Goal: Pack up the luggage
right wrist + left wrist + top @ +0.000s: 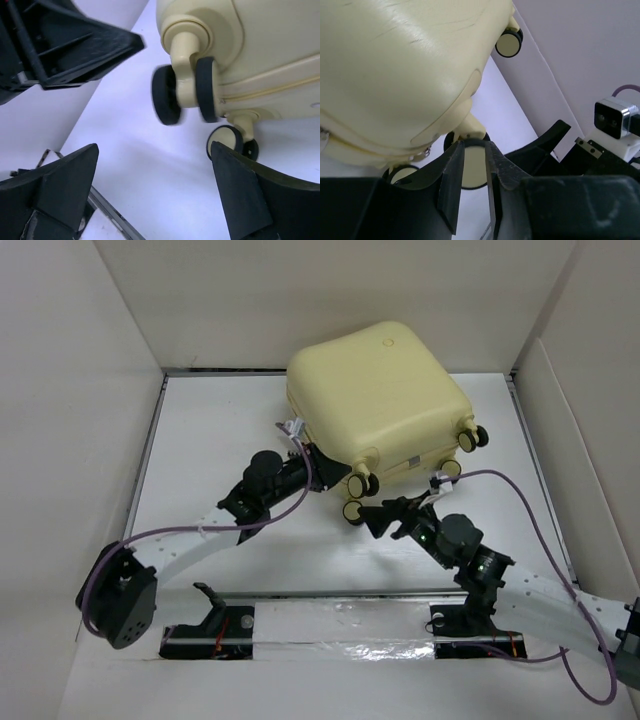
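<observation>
The luggage (375,390) is a pale yellow hard-shell suitcase, closed, lying at the back centre of the white table. It fills the left wrist view (395,65) and shows top right in the right wrist view (260,45). My left gripper (322,468) is at its near left corner. The jaws stand a narrow gap apart (474,150) with nothing between them, and a wheel (472,167) shows just beyond the tips. My right gripper (378,515) is wide open and empty (155,160), well above the table just in front of the near wheels (187,95).
White walls (90,360) enclose the table (220,440) on three sides. A strip of shiny tape (340,645) runs along the near edge between the arm bases. The two grippers are close together in front of the suitcase. The left arm's fingers (75,45) show in the right wrist view.
</observation>
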Robot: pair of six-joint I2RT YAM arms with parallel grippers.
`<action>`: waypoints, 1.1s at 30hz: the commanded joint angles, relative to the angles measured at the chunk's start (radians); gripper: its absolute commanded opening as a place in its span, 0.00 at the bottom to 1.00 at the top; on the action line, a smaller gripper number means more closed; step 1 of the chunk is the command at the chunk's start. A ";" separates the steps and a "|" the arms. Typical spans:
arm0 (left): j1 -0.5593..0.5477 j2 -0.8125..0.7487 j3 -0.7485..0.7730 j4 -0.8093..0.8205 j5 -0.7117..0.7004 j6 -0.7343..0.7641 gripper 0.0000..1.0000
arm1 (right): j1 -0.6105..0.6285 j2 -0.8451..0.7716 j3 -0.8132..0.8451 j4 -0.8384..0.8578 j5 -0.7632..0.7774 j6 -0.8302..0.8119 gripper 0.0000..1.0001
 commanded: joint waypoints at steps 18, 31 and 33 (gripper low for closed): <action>-0.043 -0.111 -0.345 0.164 -0.110 0.052 0.25 | 0.007 0.568 0.569 -0.451 0.336 -0.225 1.00; -0.043 -0.050 -0.337 0.193 -0.094 0.084 0.26 | 0.007 0.580 0.650 -0.568 0.393 -0.317 1.00; -0.043 -0.042 -0.337 0.204 -0.091 0.082 0.26 | 0.007 0.582 0.653 -0.561 0.368 -0.326 0.98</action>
